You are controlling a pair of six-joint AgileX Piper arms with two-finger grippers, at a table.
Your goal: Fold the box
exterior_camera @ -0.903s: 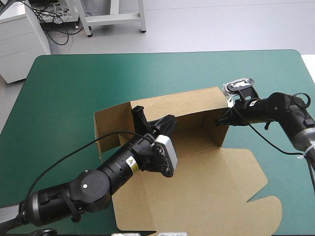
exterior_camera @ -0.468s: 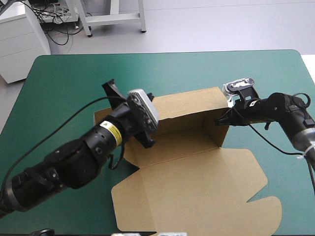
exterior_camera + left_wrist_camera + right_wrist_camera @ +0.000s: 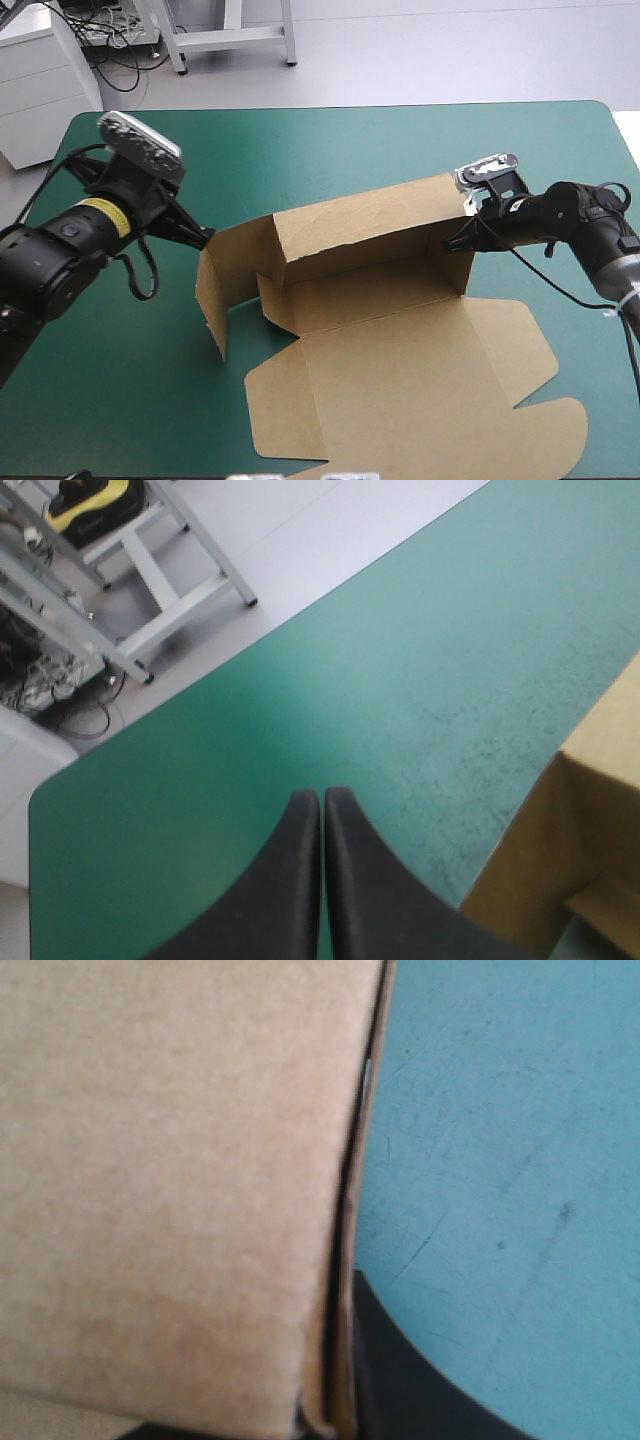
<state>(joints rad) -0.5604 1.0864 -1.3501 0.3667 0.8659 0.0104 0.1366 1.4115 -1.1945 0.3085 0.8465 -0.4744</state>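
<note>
Teal-green cover: box mid-table, slightly right of centre. Since earlier shots, left arm has pulled out of tray and now sits outside it. Left wall has swung forward and stands. I judge both side walls up, tucking next. Back wall upright, lid flat toward near edge. Left gripper clenched on nothing, beside wall's top corner. Right gripper pinching right wall's corner.
</note>
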